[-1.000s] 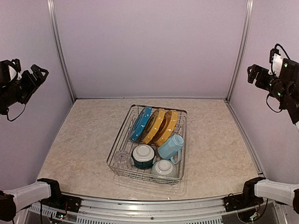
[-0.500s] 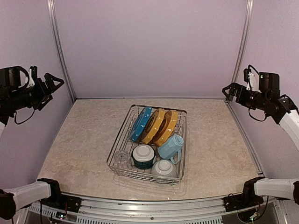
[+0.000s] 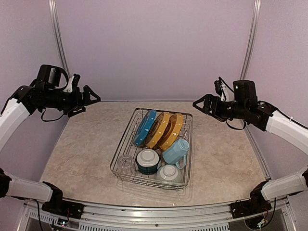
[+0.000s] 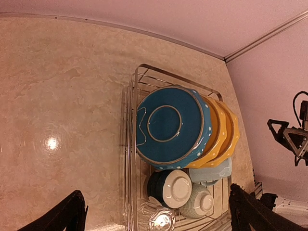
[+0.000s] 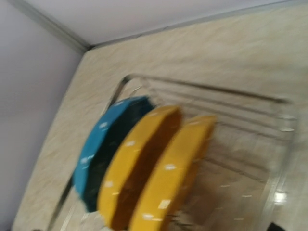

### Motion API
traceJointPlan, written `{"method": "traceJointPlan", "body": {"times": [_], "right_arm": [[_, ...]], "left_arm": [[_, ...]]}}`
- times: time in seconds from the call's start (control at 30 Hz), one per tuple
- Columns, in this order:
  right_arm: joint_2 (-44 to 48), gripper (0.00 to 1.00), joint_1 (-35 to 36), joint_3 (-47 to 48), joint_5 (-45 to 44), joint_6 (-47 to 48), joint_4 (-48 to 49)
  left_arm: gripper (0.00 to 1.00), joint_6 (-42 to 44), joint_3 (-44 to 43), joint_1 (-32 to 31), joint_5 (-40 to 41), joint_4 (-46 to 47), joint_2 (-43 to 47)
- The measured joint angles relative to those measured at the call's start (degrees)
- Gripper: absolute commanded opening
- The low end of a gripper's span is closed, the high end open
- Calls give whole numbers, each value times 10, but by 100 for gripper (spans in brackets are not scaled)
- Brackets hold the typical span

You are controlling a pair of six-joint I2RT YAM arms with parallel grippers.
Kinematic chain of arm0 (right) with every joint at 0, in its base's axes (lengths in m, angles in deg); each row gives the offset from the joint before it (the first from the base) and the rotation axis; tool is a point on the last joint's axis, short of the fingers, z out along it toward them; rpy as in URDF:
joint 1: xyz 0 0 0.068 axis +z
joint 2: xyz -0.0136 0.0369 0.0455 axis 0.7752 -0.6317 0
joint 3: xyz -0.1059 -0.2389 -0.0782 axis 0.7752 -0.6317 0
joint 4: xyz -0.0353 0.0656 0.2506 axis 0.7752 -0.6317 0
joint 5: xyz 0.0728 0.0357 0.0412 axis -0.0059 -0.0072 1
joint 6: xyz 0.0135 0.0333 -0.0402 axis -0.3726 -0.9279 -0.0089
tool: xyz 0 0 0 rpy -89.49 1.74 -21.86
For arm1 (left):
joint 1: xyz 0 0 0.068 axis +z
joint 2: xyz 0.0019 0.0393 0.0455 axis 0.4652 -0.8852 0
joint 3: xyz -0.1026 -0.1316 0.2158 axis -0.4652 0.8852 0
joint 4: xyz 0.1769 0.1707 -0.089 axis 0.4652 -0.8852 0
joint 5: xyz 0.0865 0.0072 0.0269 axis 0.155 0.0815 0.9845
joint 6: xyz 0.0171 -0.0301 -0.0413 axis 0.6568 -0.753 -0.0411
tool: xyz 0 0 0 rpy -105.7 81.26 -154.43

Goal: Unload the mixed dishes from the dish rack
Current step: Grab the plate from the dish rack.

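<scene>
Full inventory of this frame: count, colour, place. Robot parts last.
dish rack: 1, silver wire, middle of the table
blue plate: 1, blue, on edge in the rack's far half, leftmost of the three plates
yellow-orange plates: 2, yellow-orange, on edge just right of the blue plate
mug: 1, light blue, rack's right side, just in front of the plates
glass: 1, clear, rack's near-left corner
bowls: 2, one dark teal right of the glass, one pale at the near-right corner
table: 1, beige marbled, under the rack
left gripper: 1, black, open, raised over the table's far left
right gripper: 1, black, open, raised at the far right
</scene>
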Motion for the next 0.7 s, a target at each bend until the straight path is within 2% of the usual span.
{"method": "traceJointPlan", "body": {"times": [0.17,0.3,0.7], "right_arm": [[-49,87,45,-14,20,-43,68],[-91,74,67,-20,18,-80,108],[-194,60,79,-29,14,-149,197]], "left_arm": [[99,2,0,-30,8,4,-15],[99,5,-13,-34,6,5,-21],[99,40,-136,-52,-32,-1,-65]]}}
